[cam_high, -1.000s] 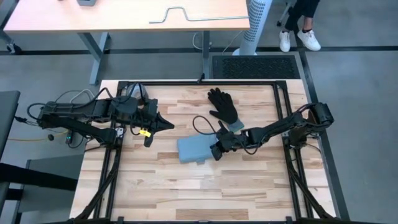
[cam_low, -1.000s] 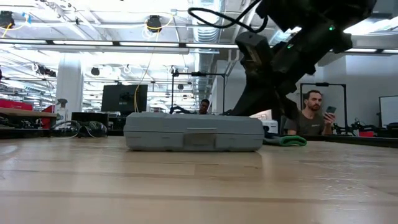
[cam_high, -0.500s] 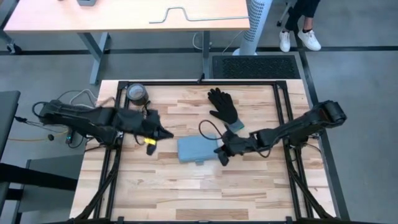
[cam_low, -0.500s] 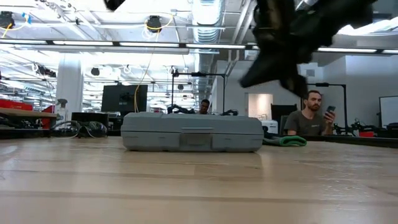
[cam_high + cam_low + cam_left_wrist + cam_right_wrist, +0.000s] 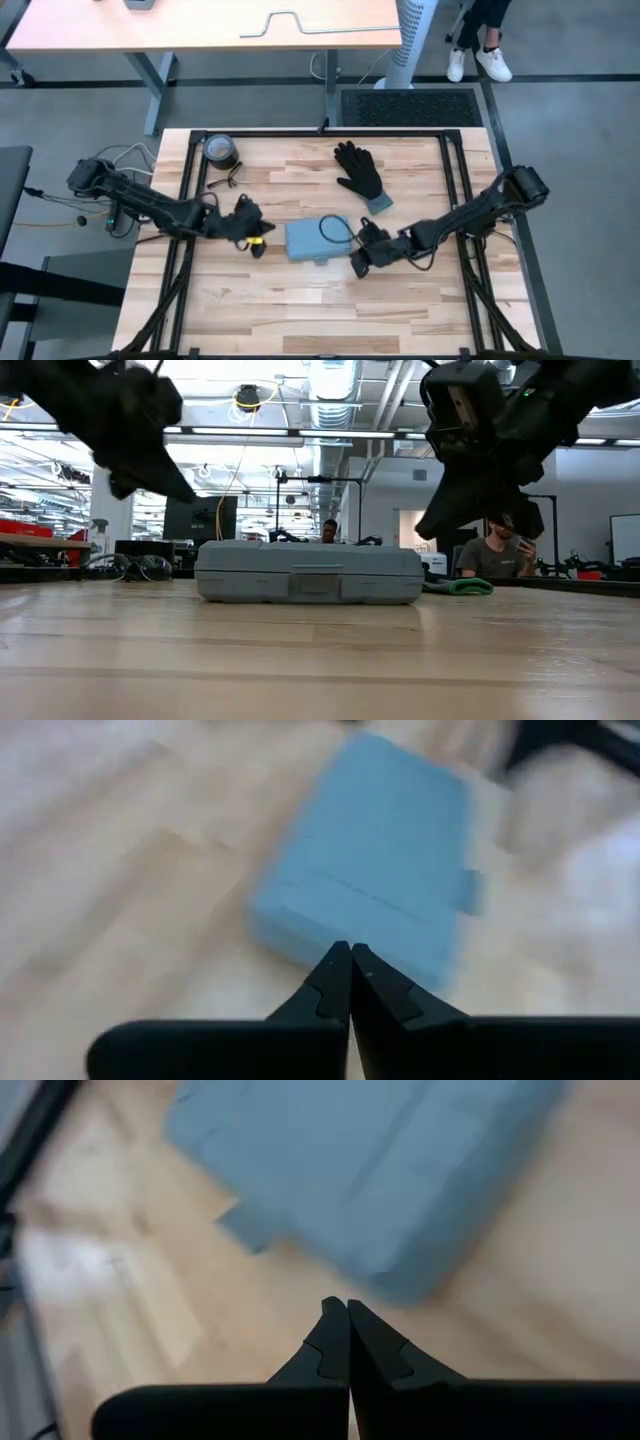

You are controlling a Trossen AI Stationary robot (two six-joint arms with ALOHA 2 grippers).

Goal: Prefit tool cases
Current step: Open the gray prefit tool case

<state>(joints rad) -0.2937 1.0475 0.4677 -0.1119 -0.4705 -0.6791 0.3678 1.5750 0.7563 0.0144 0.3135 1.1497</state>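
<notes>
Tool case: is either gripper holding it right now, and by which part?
Nothing is held. The tool case lies closed on the table. The left gripper and the right gripper are both shut and empty, one off each end of the case.

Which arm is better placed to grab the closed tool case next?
Marginally the right. The right gripper sits just off the tool case's near corner, while the left gripper is a bit farther from its opposite edge. Both are shut and neither touches it.

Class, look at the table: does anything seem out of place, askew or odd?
The closed tool case lies slightly askew to the table edges, with a thin dark cable looping over its top. Both tools, left and right, flank it, shut and empty. Nothing looks damaged.
</notes>
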